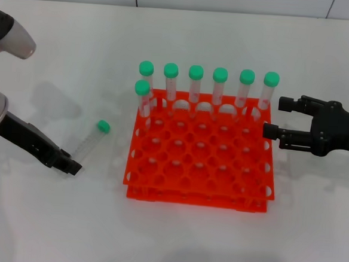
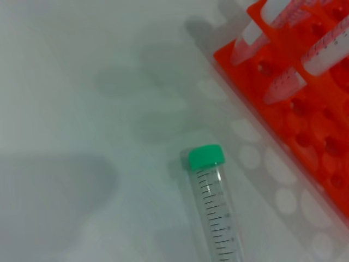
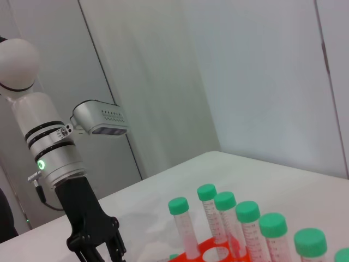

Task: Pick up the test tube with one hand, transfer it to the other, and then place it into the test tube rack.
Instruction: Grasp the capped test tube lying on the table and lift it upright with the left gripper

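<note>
Head view: left tool (image 1: 70,163) is low over the tabletop (image 1: 65,231), arm slanting in from the left edge; its jaw state cannot be told. One test tube (image 1: 92,139) lies flat just ahead of its tip, green cap away from it. Right tool (image 1: 274,119) is level, jaws released, beside the test tube rack (image 1: 199,168). Seven capped tubes (image 1: 219,86) stand in the rack.

Left wrist view: one lying tube (image 2: 212,202), rack corner (image 2: 305,109) nearby.

Right wrist view: left arm points downward, green ring lit.
</note>
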Robot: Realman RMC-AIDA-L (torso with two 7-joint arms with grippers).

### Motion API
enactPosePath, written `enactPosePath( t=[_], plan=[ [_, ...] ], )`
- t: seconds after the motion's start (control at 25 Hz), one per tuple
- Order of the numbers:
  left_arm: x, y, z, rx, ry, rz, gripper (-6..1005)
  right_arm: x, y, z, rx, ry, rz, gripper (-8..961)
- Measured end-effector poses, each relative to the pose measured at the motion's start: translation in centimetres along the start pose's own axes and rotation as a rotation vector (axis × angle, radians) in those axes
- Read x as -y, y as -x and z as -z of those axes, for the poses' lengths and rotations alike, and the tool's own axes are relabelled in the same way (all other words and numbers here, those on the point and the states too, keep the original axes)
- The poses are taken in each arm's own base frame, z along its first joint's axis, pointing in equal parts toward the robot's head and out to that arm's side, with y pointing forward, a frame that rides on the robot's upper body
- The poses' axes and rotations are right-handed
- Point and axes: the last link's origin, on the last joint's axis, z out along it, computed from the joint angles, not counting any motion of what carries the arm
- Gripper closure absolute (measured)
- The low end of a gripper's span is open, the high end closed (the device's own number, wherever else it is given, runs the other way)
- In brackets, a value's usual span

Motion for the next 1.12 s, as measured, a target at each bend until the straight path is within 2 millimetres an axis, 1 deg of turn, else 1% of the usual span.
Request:
enactPosePath(
  t=[0.08,0.32,1.12],
  plan=[
    [0.03,0.01,0.01,0.001,-0.002,0.0,521,0.0,0.01,-0.01,0.0,0.0,0.0,111],
    [0.18,-0.01,-0.04,0.0,-0.013,0.006,607,-0.02,-0.01,-0.05,0.0,0.001,-0.001,112],
    [0.75,0.07,0.01,-0.001,-0.043,0.015,717,0.01,0.23,-0.23,0.002,0.005,0.004,112]
  ],
)
